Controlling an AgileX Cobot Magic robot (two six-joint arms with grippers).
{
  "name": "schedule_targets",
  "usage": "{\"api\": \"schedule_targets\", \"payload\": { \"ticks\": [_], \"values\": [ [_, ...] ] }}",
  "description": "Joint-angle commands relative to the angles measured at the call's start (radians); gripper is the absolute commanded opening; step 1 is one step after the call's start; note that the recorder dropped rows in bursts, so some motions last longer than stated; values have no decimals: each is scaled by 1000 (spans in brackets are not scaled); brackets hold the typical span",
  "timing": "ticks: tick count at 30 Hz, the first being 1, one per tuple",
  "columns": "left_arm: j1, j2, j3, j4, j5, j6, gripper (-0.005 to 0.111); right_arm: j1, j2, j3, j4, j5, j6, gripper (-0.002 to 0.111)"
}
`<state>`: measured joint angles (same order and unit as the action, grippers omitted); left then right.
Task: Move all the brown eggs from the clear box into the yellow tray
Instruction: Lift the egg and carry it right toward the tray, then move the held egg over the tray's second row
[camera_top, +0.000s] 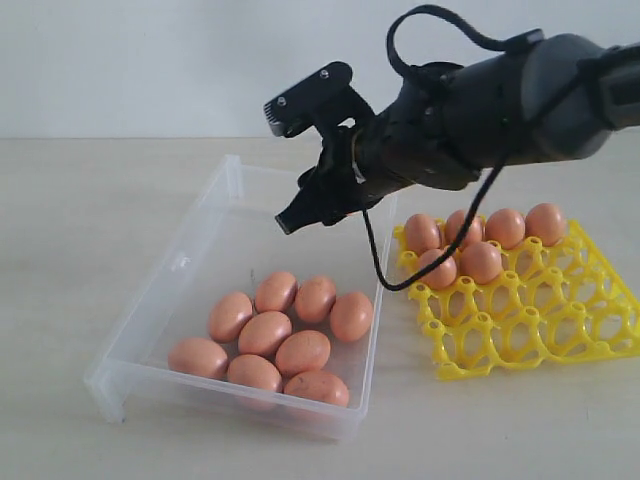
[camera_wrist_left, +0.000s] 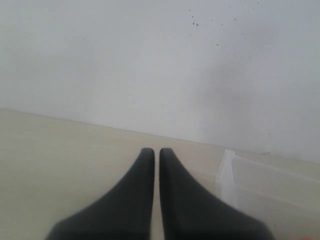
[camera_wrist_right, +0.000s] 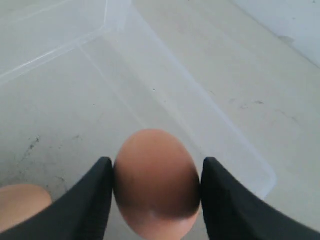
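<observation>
Right wrist view: right claw (camera_wrist_right: 157, 162) clamps one brown egg (camera_wrist_right: 156, 190) above the clear box (camera_top: 160, 300). Six more sit in the yellow tray (camera_top: 530, 330), nine lie boxed. Left claw (camera_wrist_left: 156, 151) is pinched shut, empty.

Bare lab-style test bench: plain pale tabletop (camera_top: 80, 250), blank white wall (camera_top: 150, 60), black robot arm (camera_top: 500, 100)

**What I'm Built Of**

My right arm (camera_top: 520, 95) is thick, rounded and dark grey, with a black cable (camera_top: 390, 42) looping off it. My right gripper (camera_top: 280, 170) has flat black fingers (camera_top: 310, 95) with two small screws (camera_top: 323, 73) and a toothed edge. My left gripper (camera_wrist_left: 153, 150) has matte black, tapering fingers (camera_wrist_left: 130, 200).
</observation>
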<state>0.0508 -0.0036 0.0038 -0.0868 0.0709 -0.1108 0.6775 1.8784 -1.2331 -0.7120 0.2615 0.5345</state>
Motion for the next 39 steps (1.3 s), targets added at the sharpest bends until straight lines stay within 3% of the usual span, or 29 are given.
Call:
{"api": "schedule_targets", "payload": {
  "ticks": [1,6,9,17,24,27,34,36,39],
  "values": [
    [-4,4,-4,0,-2,-1,4,-21,-122,126,-365,-77,423,0],
    [-4,4,-4,0,-2,-1,4,-69,-208,226,-729,-11,860,0],
    [-4,4,-4,0,-2,-1,4,-80,-280,337,-1027,184,1210,0],
    [-4,4,-4,0,-2,-1,4,-190,-380,521,-1032,291,1429,0],
    [-4,4,-4,0,-2,-1,4,-191,-380,553,-1032,277,1429,0],
    [-4,4,-4,0,-2,-1,4,-191,-386,553,-1032,295,1227,0],
    [-4,4,-4,0,-2,-1,4,-191,-455,553,-1022,658,1005,0],
    [-4,4,-4,0,-2,-1,4,-191,-471,546,-960,717,931,0],
    [-4,4,-4,0,-2,-1,4,-191,-471,498,-754,760,648,0]
  ]
}}
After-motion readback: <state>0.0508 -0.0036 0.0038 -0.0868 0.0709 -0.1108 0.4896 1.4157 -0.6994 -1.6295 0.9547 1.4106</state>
